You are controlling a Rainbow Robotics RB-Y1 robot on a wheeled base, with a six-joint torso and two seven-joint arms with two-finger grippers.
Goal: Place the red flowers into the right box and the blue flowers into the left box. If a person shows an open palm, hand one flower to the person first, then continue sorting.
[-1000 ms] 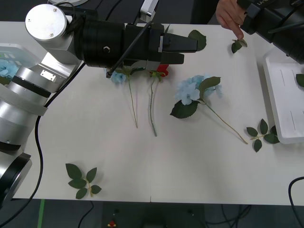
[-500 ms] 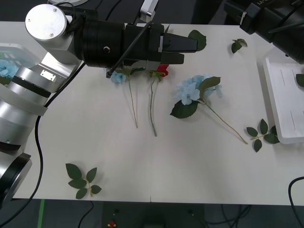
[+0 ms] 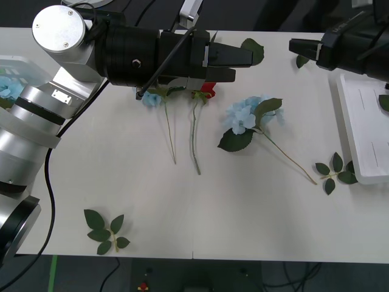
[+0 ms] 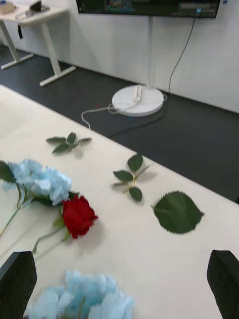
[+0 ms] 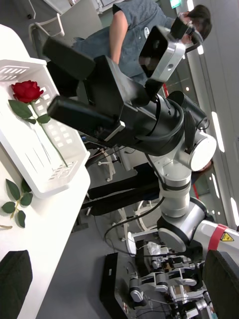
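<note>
A white table [image 3: 182, 207] strewn with artificial flowers lies before the two-armed robot. The left gripper [image 3: 243, 61], black-fingered, hangs over the table's far middle; its wrist view shows its own fingertips [image 5: 15, 279] at the two corners, spread apart and empty. The right gripper [image 3: 298, 47] hovers at the far right, beside the white translucent shallow plastic tray [image 3: 364, 131] at the table's right edge; its fingertips [image 4: 17, 279] likewise sit wide apart, holding nothing. Just under the left gripper lies a deep-red artificial rose on a thin green stem [image 3: 208, 90], next to a small pale-blue cluster [image 3: 152, 97]. A larger pale-blue hydrangea-like bloom with dark-green leaves [image 3: 243, 114] lies near the table's centre. From the left wrist, a second red rose [image 5: 27, 92] is seen lying inside the right-hand tray. The matching white tray [image 3: 11, 61] at the left edge holds a blue bloom [image 3: 9, 85]. Loose green leaf sprigs [image 3: 104, 231] lie scattered about.
</note>
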